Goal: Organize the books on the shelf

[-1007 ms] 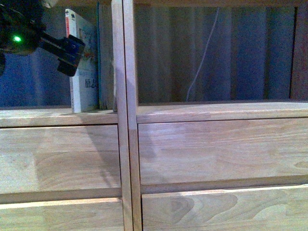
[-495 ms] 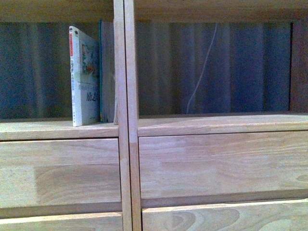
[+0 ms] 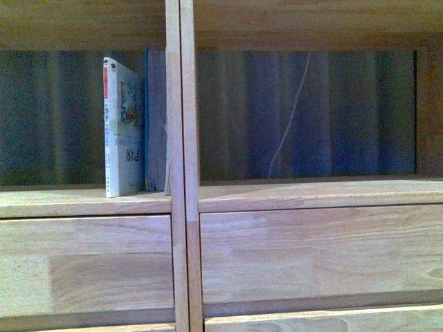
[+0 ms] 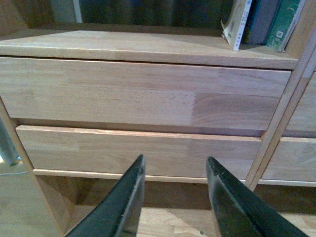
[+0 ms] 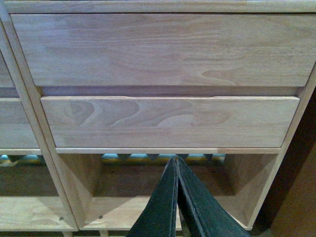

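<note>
A thin white paperback [image 3: 122, 131] with an illustrated cover and red spine mark stands upright in the left compartment of the light-wood shelf [image 3: 178, 200]. A taller blue-spined book [image 3: 154, 121] stands beside it, against the centre post. Both book bottoms show in the left wrist view, the white one [image 4: 238, 24] and a green-covered one [image 4: 284, 24]. My left gripper [image 4: 174, 165] is open and empty, low in front of the drawers. My right gripper [image 5: 177, 165] is shut and empty, before a lower compartment. Neither arm shows in the front view.
Two plank-fronted drawers [image 4: 143, 94] lie below the book compartment, and two more [image 5: 168, 121] on the right column. An open lower compartment [image 5: 163, 192] sits under them. A white cable [image 3: 291, 111] hangs behind the right upper compartment, before a dark curtain.
The left arm, which was at the white book a second ago, has left the front view. The view has tilted upward, so the shelf and books sit lower in the frame.
</note>
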`<state>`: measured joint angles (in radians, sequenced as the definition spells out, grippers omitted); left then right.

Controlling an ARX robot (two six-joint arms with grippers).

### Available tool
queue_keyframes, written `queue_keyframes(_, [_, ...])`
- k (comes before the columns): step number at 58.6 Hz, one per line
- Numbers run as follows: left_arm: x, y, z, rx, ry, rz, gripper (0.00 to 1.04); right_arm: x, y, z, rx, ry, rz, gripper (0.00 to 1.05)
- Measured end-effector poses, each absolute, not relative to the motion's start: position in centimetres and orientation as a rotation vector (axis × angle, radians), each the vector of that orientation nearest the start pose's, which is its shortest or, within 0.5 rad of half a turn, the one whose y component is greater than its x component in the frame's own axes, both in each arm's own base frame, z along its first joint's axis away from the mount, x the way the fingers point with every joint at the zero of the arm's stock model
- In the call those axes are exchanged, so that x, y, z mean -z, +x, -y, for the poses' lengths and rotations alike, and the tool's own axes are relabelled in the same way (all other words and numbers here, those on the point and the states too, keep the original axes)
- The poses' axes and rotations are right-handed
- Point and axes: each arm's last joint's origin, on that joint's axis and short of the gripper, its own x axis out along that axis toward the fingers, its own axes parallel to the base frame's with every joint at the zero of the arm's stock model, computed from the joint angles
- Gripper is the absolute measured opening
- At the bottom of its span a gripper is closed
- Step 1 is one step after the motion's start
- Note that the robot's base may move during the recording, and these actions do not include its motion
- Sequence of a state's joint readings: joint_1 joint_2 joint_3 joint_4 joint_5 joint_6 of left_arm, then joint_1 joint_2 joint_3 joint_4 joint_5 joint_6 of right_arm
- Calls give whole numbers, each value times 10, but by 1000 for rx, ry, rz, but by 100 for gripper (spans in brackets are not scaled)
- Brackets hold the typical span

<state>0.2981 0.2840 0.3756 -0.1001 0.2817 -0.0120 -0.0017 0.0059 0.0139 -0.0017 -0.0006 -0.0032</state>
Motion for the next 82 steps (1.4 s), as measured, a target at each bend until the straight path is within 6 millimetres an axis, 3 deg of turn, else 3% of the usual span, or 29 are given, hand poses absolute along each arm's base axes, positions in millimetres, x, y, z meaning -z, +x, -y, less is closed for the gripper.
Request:
queue_keyframes(10, [-236,98,-15,-11,-12,-3,3,-168,97,0,1,-3,6,3])
queue_keyframes(22, [-213,98,-2,-6,-8,-4,3,-168,97,0,1,-3,6,3])
queue_keyframes(37, [-195,98,0,-3,-7,-6,3,-168,97,0,1,-3,6,3])
queue_keyframes(71, [-166,98,0,-3,-7,-3,3,-168,97,0,1,-3,6,3])
queue_keyframes(82, [-167,97,0,-3,-7,1,3,-168,97,0,1,-3,6,3])
